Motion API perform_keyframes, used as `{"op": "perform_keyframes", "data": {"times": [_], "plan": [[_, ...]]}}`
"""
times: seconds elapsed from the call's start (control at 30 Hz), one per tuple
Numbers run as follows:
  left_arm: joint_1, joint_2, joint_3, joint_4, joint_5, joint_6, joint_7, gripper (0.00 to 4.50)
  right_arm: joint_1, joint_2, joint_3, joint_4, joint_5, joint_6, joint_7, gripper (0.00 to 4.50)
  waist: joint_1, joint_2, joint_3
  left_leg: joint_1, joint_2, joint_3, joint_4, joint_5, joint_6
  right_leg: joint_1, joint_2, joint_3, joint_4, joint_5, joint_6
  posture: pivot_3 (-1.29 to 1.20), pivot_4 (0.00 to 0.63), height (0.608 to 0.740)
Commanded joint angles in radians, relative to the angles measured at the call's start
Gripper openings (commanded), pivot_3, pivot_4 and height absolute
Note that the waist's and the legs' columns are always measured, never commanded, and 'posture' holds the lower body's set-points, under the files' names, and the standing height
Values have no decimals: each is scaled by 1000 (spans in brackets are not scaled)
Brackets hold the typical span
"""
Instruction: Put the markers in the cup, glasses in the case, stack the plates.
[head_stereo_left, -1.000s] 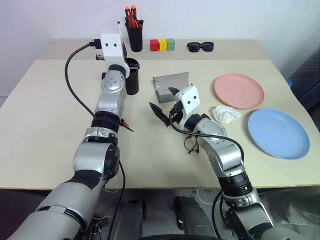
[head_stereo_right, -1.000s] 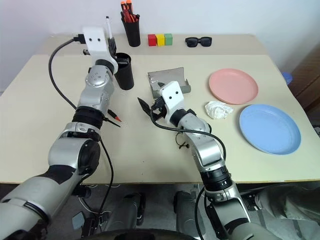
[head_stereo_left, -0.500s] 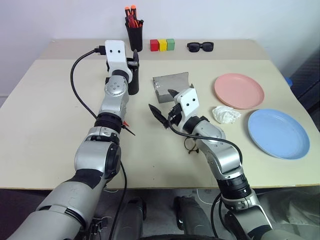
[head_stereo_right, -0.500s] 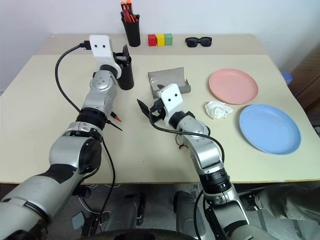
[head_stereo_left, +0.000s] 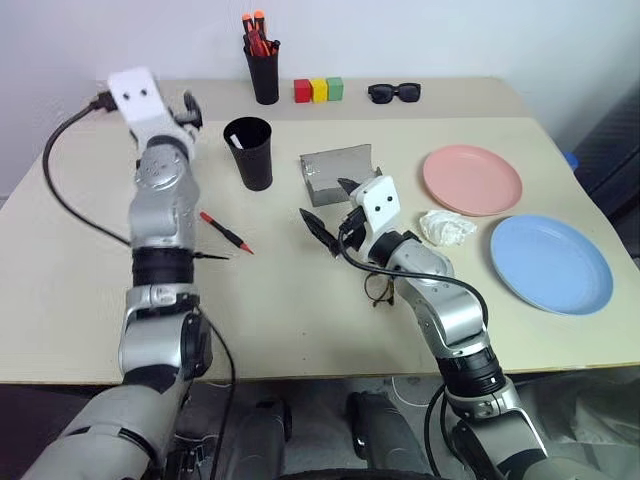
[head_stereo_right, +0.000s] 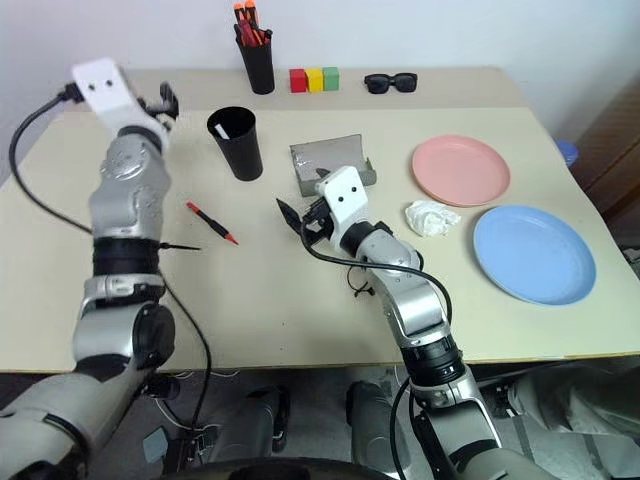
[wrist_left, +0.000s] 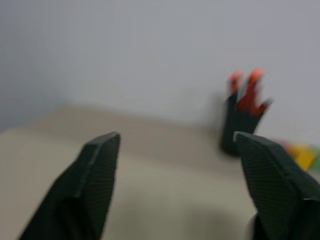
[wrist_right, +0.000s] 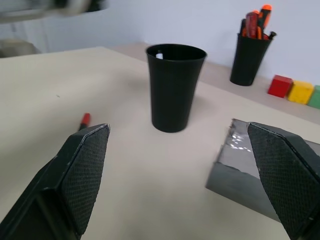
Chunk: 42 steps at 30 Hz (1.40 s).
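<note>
Now the left jaws are standing spread and holding nothing, raised over the far left part of the worktop (head_stereo_left: 70, 290), well to the left of the black cup (head_stereo_left: 248, 152). The cup is standing upright, and a white object (wrist_right: 159, 55) is showing inside it, near the rim. The right jaws are also spread wide and empty, hovering above the middle of the worktop, just in front of the grey case (head_stereo_left: 338, 170) and facing toward the cup.

A red marker (head_stereo_left: 225, 231) is lying flat on the worktop in front of the cup, apart from it, between the two arms. The glasses (head_stereo_left: 378, 290) are lying on the worktop, partly hidden under the right forearm and outside the case. The pink plate (head_stereo_left: 472, 180) and the blue plate (head_stereo_left: 551, 265) are lying side by side on the right, not stacked, with a crumpled white paper (head_stereo_left: 447, 228) just beside them.

At the back edge a second black cup (head_stereo_left: 263, 72) is holding orange and red markers, and next to it three coloured blocks (head_stereo_left: 318, 90) and black sunglasses (head_stereo_left: 394, 93) are sitting.
</note>
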Motion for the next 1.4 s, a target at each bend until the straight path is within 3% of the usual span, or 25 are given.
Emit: {"op": "perform_keyframes", "data": {"times": [0.03, 0.17, 0.33, 0.47, 0.63, 0.73, 0.9, 0.97, 1.0, 1.07, 1.23, 1.4], "plan": [[47, -3, -4, -251, 11, 369, 75, 4448, -12, -3, -11, -23, 9, -16, 16, 4500, 1, 0, 0, 0, 0, 0, 0, 0, 0, 0, 0, 0, 0, 0, 0, 0, 150, 740], [70, -63, -5, -402, 40, 682, 151, 4448, -21, 6, 0, -10, 13, -18, 33, 4500, 3, 0, 0, 0, 0, 0, 1, 0, 0, 0, 0, 0, 0, 0, 0, 0, 150, 740], [-3, -259, 160, -460, 78, 998, 257, 4448, -30, 16, 7, 4, 11, -23, 52, 4500, 0, -1, 0, 0, 0, 0, 1, 0, 0, 1, 0, 0, 0, 0, 0, 0, 150, 740], [-61, -378, 239, -466, 149, 1149, 306, 4448, -29, 16, 6, 5, 9, -24, 58, 4500, -3, -1, 0, 0, 0, 0, 1, 0, 0, 0, 1, 0, 0, 0, 0, 0, 150, 740], [-97, -453, 316, -405, 237, 1179, 350, 4448, -24, 16, 5, 3, 4, -24, 55, 4500, -5, -1, 0, 0, 0, 0, 0, 0, -1, 0, 1, 0, 0, 0, 0, 0, 150, 740], [-114, -460, 335, -366, 271, 1179, 358, 3625, -14, 15, 6, -7, 2, -22, 50, 4500, -5, -1, 0, 0, 0, 0, 0, 0, -1, 0, 1, 0, 0, 0, 0, 0, 150, 740], [-137, -450, 358, -327, 300, 1178, 350, 1097, -2, 13, 7, -20, 0, -17, 43, 4500, -5, -1, 0, 0, 0, 0, 0, 0, -1, 0, 0, 0, 0, 0, 0, 0, 150, 740], [-145, -448, 371, -324, 300, 1164, 344, 153, 1, 13, 7, -24, -1, -16, 42, 4500, -6, -1, 0, 0, 0, 0, 0, 0, -1, 0, 0, 0, 0, 0, 0, 0, 150, 740], [-148, -451, 378, -329, 296, 1148, 339, 24, 2, 13, 8, -25, -1, -15, 41, 4500, -5, -1, 0, 0, 0, 0, -1, 0, -1, 0, 0, 0, 0, 0, 0, 0, 150, 740], [-144, -458, 385, -359, 269, 1065, 322, 24, 3, 12, 8, -28, -1, -14, 40, 4500, -5, -1, 0, 0, 0, 0, -1, 0, -1, 0, 0, 0, 0, 0, 0, 0, 150, 740], [-68, -374, 246, -421, 236, 721, 226, 24, 2, 10, 5, -28, 0, -14, 41, 4500, -5, -1, 0, 0, 0, 1, -2, 1, -3, -1, 0, 1, -1, 0, 0, 0, 150, 740], [-2, -256, 85, -411, 149, 317, -48, 24, -42, 37, -38, 16, -12, -52, -23, 4500, 0, -1, 0, 0, 0, 1, -2, 1, -3, -1, 0, 1, -1, 0, -1, 0, 150, 740]]}}
